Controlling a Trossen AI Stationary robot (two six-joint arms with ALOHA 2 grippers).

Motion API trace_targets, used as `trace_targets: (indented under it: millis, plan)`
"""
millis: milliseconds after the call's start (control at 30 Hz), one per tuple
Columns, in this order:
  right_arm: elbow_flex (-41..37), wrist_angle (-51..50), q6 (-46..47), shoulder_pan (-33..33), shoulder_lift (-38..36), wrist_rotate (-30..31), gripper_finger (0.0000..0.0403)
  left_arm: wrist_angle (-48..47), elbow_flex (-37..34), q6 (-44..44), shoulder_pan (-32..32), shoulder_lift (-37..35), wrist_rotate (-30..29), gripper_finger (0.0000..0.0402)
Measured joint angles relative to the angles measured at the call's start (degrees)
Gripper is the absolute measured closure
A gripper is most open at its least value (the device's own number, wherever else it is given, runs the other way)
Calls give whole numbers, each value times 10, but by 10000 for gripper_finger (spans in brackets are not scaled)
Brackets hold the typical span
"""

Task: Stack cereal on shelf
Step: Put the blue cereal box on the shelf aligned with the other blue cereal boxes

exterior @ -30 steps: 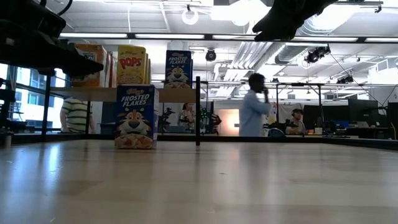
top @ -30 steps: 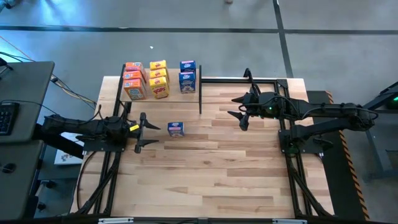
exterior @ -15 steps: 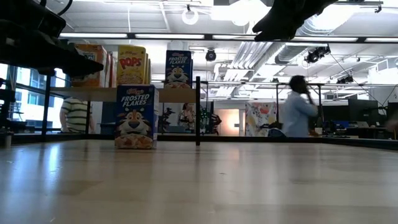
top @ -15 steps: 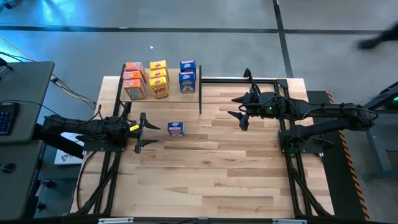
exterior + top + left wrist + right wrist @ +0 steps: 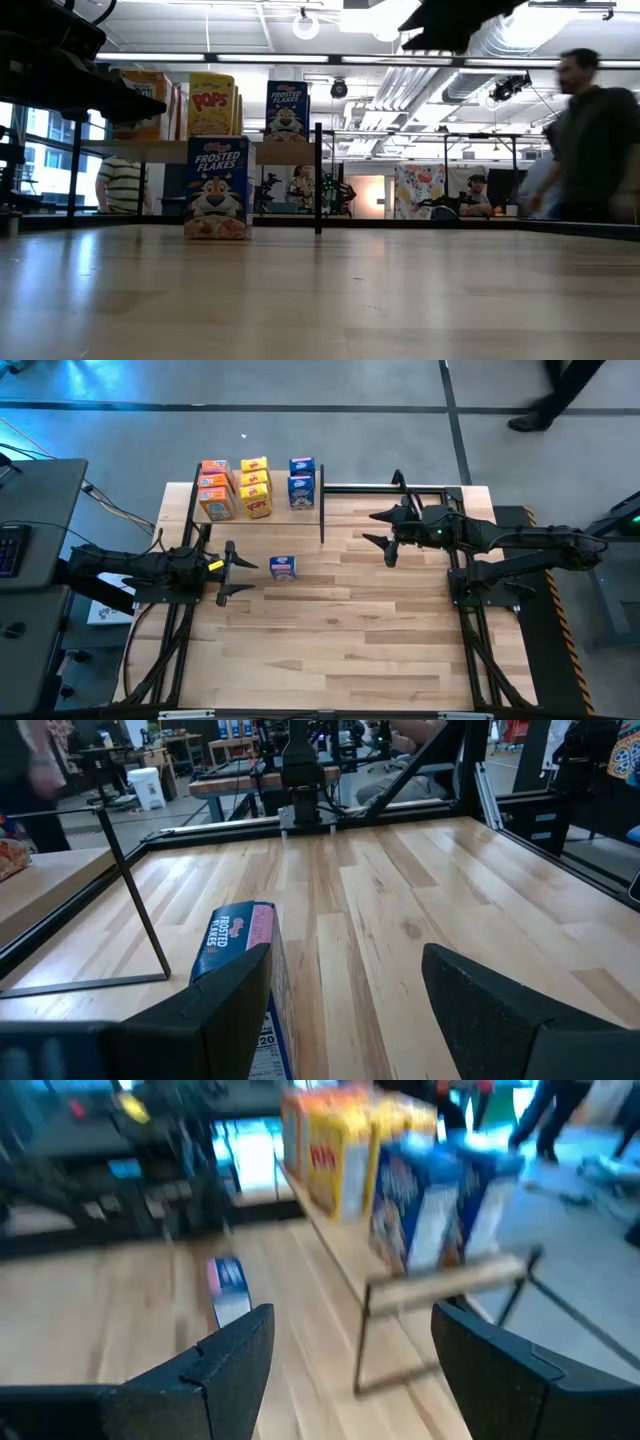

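your left gripper (image 5: 232, 572) hasn't moved in the last second: jaws spread, empty, with the last blue cereal box (image 5: 283, 567) standing upright on the table (image 5: 380, 630) just ahead of the fingertips and not yet between them. your right gripper (image 5: 385, 532), jaws also spread and empty, has drifted a little toward the shelf (image 5: 310, 510); its wrist view now looks past its fingers at the boxes already stacked there (image 5: 400, 1170). eight boxes sit on the shelf, two of them blue (image 5: 301, 482), so i judge only this one remains. ease the left jaws forward around it before closing
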Motion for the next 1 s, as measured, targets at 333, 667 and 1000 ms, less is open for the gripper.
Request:
trace_targets:
  millis: [333,667,1000]
  plan:
    - [0,165,-74,0,0,-51,139,0,0,0,0,0,0,151]
    - [0,238,-152,0,0,-64,139,0,0,0,0,0,0,151]
    - [121,143,-154,0,64,-62,139,0,0,0,0,0,0,151]
